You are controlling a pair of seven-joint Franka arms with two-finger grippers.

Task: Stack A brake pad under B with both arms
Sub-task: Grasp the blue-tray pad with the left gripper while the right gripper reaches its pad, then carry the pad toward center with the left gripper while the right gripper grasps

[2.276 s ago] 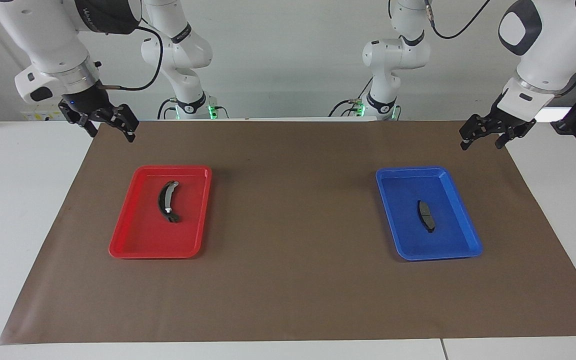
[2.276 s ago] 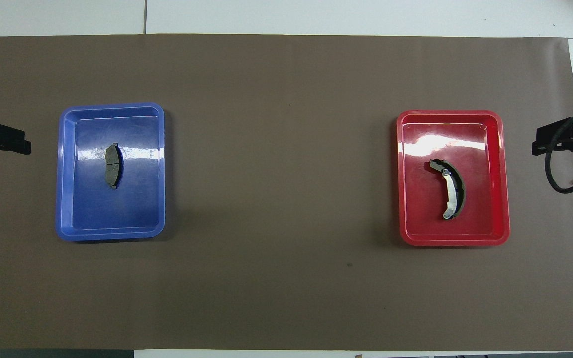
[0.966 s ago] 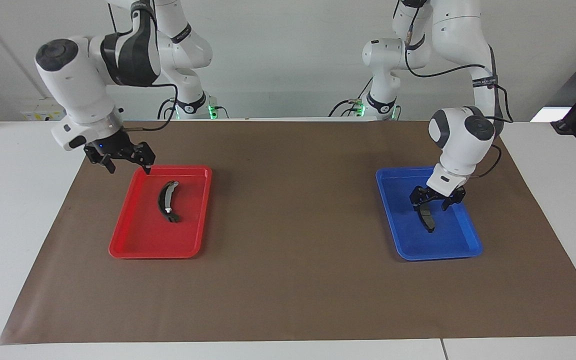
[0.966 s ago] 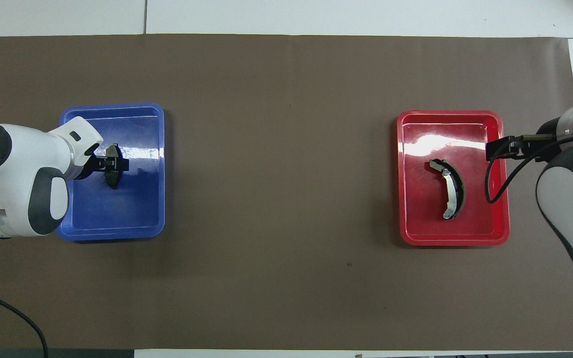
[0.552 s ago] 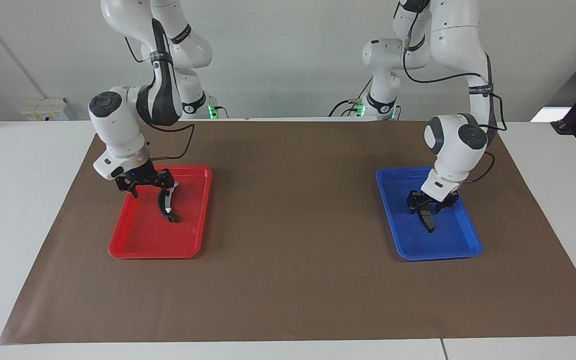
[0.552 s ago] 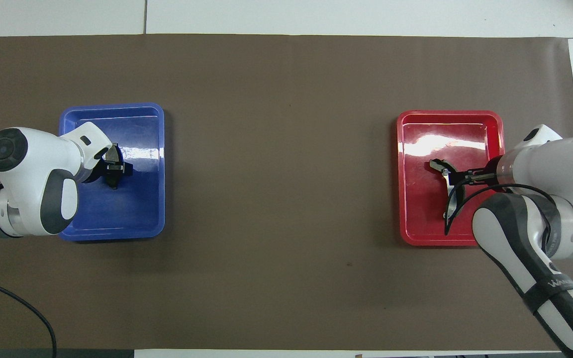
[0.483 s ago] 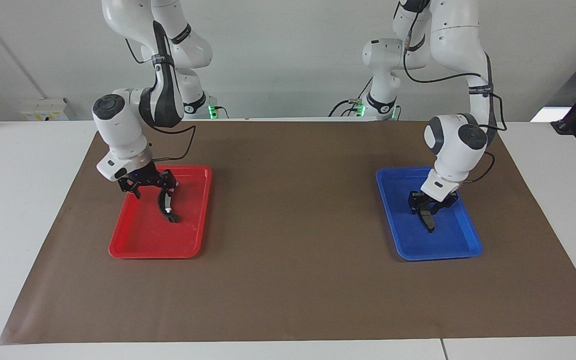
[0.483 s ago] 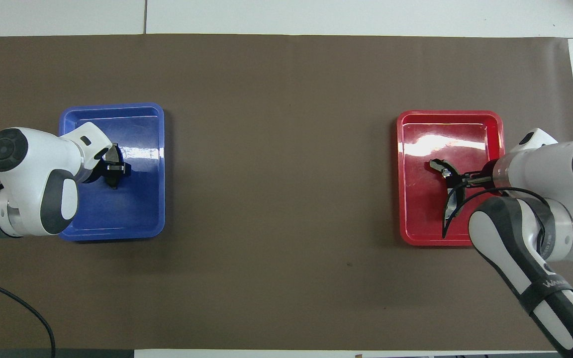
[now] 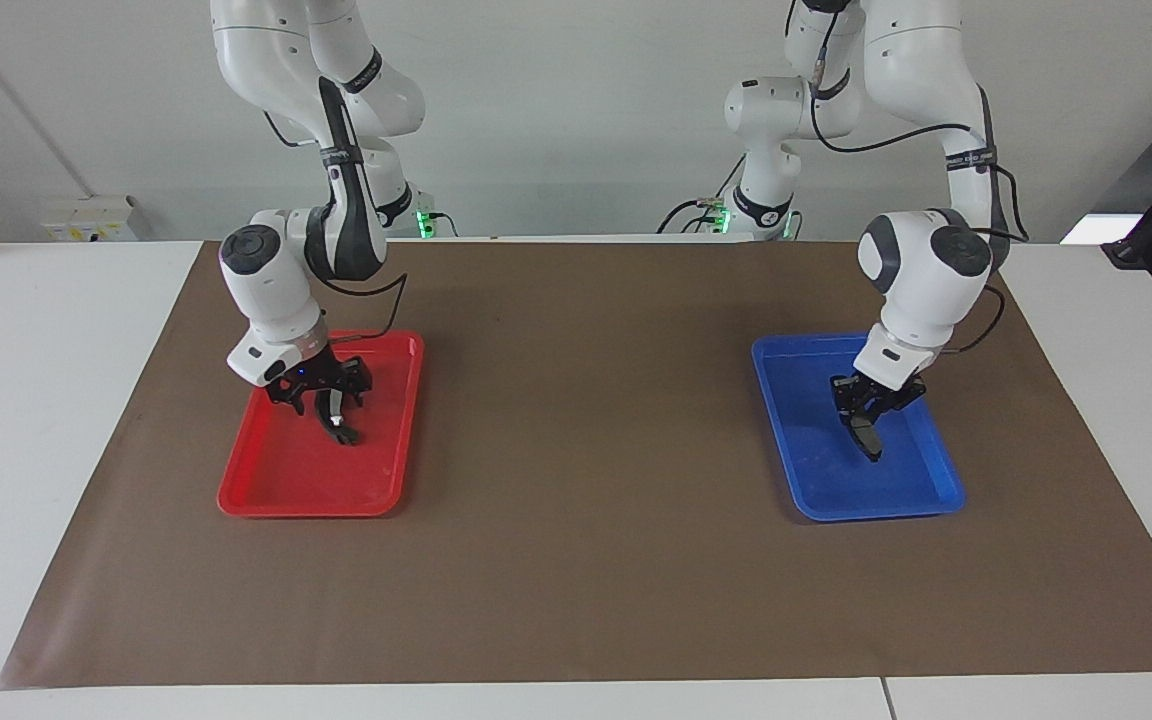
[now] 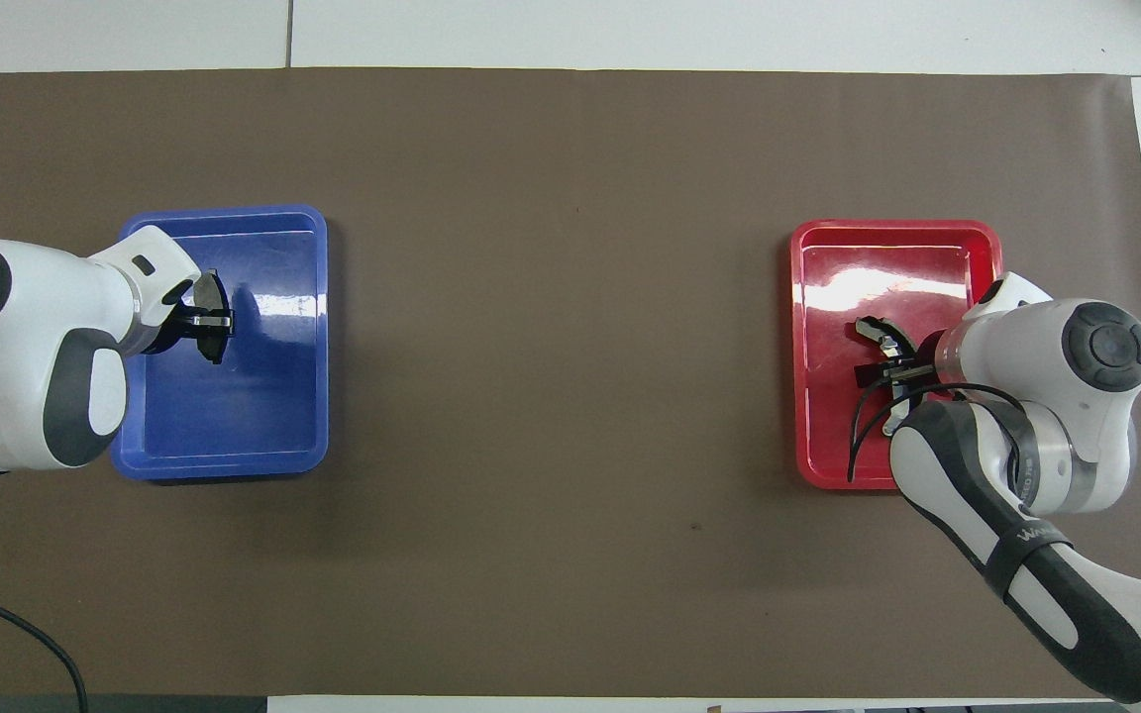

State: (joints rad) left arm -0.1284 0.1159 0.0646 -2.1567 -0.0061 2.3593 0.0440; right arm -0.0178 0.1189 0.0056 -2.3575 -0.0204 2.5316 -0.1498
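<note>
The A brake pad (image 9: pixel 869 438), small, plain and dark, is in my left gripper (image 9: pixel 864 405), which is shut on it and holds it tilted just above the floor of the blue tray (image 9: pixel 936 497). In the overhead view the pad (image 10: pixel 211 342) shows under the left gripper (image 10: pixel 202 319). B (image 9: pixel 342 431), the long black crescent with silvery metal, lies in the red tray (image 9: pixel 236 500). My right gripper (image 9: pixel 324 395) is open and low over B's middle, one finger on each side of it. In the overhead view B's end (image 10: pixel 876 332) shows beside the right gripper (image 10: pixel 887 374).
A brown mat (image 9: pixel 586 450) covers the table. The blue tray (image 10: pixel 234 465) stands toward the left arm's end and the red tray (image 10: pixel 897 226) toward the right arm's end, with bare mat between them.
Both arms came down from the sides into their trays. The left gripper shut on the small pad and raised it slightly. The right gripper moved over the crescent and lowered around it.
</note>
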